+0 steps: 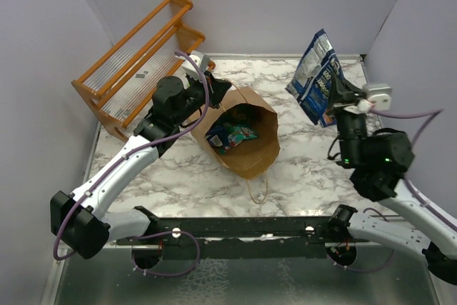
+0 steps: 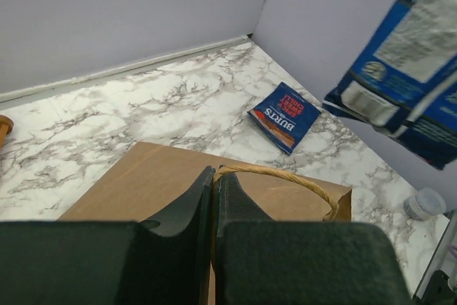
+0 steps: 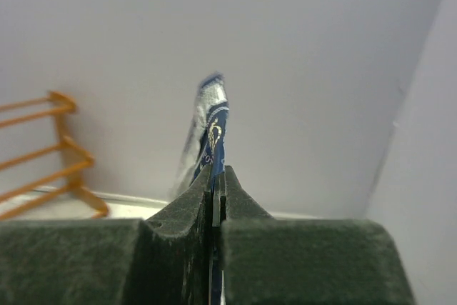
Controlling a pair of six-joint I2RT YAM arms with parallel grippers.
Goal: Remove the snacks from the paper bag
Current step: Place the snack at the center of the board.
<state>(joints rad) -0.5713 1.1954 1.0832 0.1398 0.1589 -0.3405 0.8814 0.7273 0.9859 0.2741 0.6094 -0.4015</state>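
Observation:
The brown paper bag (image 1: 251, 153) lies tilted on the marble table, its open mouth facing up and toward the camera. Teal-green and dark snack packets (image 1: 233, 134) show inside it. My left gripper (image 1: 217, 89) is shut on the bag's loop handle at the far rim; in the left wrist view the gripper (image 2: 214, 173) pinches the twisted handle. My right gripper (image 1: 343, 98) is shut on a dark blue packet (image 1: 318, 76) and holds it in the air at the right; the wrist view shows the packet (image 3: 213, 123) edge-on between the fingers. A blue-and-red packet (image 2: 284, 116) lies on the table.
An orange wooden rack (image 1: 136, 62) stands at the back left, close behind my left arm, and shows in the right wrist view (image 3: 50, 151). Grey walls close in the table on three sides. The bag's second handle (image 1: 257, 189) lies on the table in front.

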